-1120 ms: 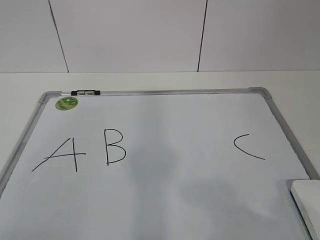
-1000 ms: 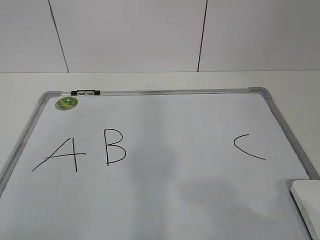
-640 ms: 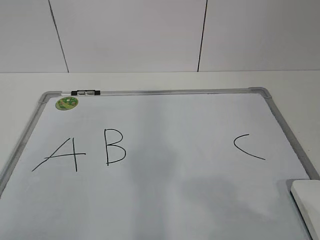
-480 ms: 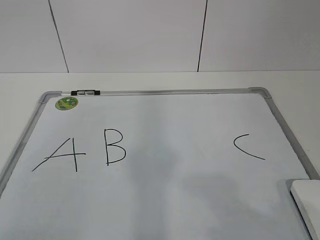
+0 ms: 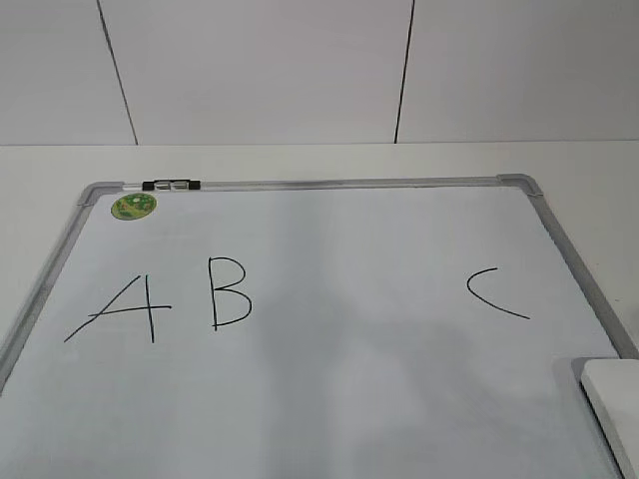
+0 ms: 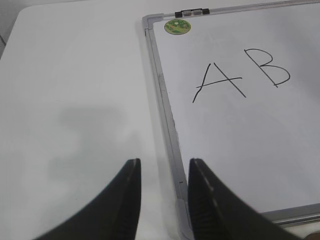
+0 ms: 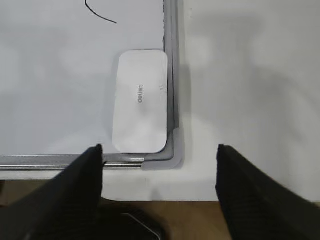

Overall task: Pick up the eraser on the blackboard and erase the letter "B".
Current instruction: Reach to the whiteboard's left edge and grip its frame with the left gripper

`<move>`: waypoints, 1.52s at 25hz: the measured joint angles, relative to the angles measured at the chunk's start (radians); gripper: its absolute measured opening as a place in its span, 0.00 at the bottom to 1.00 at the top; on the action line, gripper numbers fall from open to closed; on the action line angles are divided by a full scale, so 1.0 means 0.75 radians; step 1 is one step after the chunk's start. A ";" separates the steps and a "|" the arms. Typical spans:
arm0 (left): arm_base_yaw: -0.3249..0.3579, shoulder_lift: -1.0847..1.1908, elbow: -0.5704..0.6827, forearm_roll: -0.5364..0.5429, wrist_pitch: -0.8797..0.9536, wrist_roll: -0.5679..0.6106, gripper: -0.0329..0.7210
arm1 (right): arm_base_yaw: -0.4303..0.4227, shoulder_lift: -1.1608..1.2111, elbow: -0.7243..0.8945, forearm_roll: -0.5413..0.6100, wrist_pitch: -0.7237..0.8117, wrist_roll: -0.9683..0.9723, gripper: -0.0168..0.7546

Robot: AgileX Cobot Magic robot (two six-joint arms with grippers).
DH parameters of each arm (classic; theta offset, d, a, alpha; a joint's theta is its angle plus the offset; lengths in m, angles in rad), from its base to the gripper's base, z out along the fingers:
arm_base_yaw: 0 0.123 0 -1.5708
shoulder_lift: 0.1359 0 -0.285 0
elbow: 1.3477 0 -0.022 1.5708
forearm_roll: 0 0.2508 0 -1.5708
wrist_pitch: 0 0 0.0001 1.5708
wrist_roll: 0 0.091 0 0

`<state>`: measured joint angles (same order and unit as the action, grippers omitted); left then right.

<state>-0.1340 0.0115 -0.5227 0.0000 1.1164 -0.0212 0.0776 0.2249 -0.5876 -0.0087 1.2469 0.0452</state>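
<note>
Both grippers empty: right gripper spread wide above eraser in whiteboard corner; left gripper part-open over frame edge, letter "B" intact.

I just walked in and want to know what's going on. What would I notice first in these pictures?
First you'd see the big whiteboard lying flat on the table, with black letters on it: an A and a B on the left and a C on the right. Next, the white eraser tucked into the board's near right corner, with the right gripper wide open above it.
</note>
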 joint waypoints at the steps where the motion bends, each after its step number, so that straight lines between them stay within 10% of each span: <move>1: 0.000 0.000 0.000 0.000 0.000 0.000 0.36 | 0.000 0.031 -0.009 0.000 0.012 0.020 0.76; 14: 0.000 0.084 -0.018 -0.114 0.034 -0.006 0.36 | 0.000 0.403 -0.029 0.114 0.016 0.097 0.76; 38: 0.000 1.621 -0.576 -0.057 0.081 -0.038 0.36 | 0.000 0.553 -0.029 0.240 0.009 0.101 0.76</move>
<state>-0.1340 1.2275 -0.9550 -0.0430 1.1774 -0.0496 0.0776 0.6393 -0.6095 0.1715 1.2533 0.1206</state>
